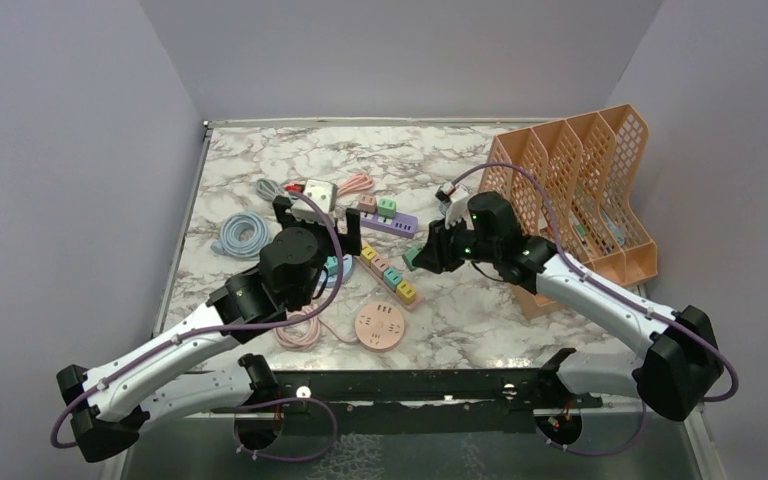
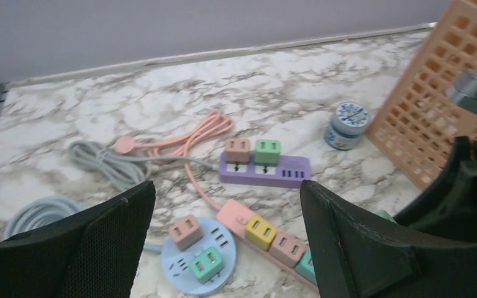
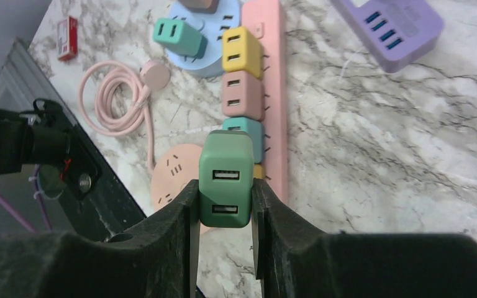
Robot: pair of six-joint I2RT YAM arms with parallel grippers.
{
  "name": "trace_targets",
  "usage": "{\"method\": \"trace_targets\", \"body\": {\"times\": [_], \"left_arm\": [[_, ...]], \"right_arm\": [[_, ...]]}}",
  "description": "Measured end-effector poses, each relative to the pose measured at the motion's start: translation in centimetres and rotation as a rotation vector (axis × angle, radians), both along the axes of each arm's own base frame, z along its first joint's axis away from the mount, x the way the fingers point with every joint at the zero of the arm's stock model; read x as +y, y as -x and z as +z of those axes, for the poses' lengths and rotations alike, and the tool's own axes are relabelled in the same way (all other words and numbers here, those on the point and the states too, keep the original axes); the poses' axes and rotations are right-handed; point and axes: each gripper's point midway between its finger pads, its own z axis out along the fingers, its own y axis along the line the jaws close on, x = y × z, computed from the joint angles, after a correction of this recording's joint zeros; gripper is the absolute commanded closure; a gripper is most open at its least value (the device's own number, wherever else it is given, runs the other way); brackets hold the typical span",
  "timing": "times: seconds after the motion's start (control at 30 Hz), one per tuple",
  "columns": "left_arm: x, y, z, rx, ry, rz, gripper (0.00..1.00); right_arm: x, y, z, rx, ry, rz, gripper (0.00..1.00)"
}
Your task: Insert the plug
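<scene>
Right wrist view, item one: sage-green cube charger plug with two USB ports, pinched by its flanks in the right gripper, hanging over the near end of the long pink plastic power strip. Prongs hidden.

Handling, as judged: square the plug over a free socket, keep it level and press straight down. The strip may slide.

Left gripper: jaws spread wide, holding nothing.

Left wrist view lists what the right wrist view lacks: small blue-and-white round jar beside the orange lattice file rack.
</scene>
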Motion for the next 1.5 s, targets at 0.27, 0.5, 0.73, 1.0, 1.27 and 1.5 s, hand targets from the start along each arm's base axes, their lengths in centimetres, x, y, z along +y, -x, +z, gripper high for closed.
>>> {"method": "trace_targets", "body": {"times": [0.27, 0.5, 0.73, 1.0, 1.27, 1.5], "left_arm": [[6.4, 0.8, -1.7, 0.008, -0.028, 0.227, 0.1], [9.4, 2.1, -0.9, -0.048, 0.068, 0.28, 0.1], [9.8, 2.3, -0.7, -0.067, 0.109, 0.283, 0.1], [9.5, 2.2, -1.0, -0.059, 0.105, 0.284, 0.1], [9.4, 2.1, -1.2, -0.056, 0.104, 0.284, 0.1], [9.2, 2.0, -1.5, -0.051, 0.095, 0.283, 0.1]], "right_arm": [[4.8, 4.2, -1.8, -0.066, 0.068, 0.253, 0.99], [7.7, 7.3, -4.4, -0.121, 0.173, 0.442, 0.99], [9.0, 7.8, -6.6, -0.15, 0.293, 0.525, 0.99], [9.0, 10.2, -8.2, -0.106, 0.374, 0.606, 0.99], [8.5, 11.8, -8.8, -0.078, 0.408, 0.643, 0.99], [8.9, 11.9, -9.3, -0.077, 0.409, 0.64, 0.99]]}}
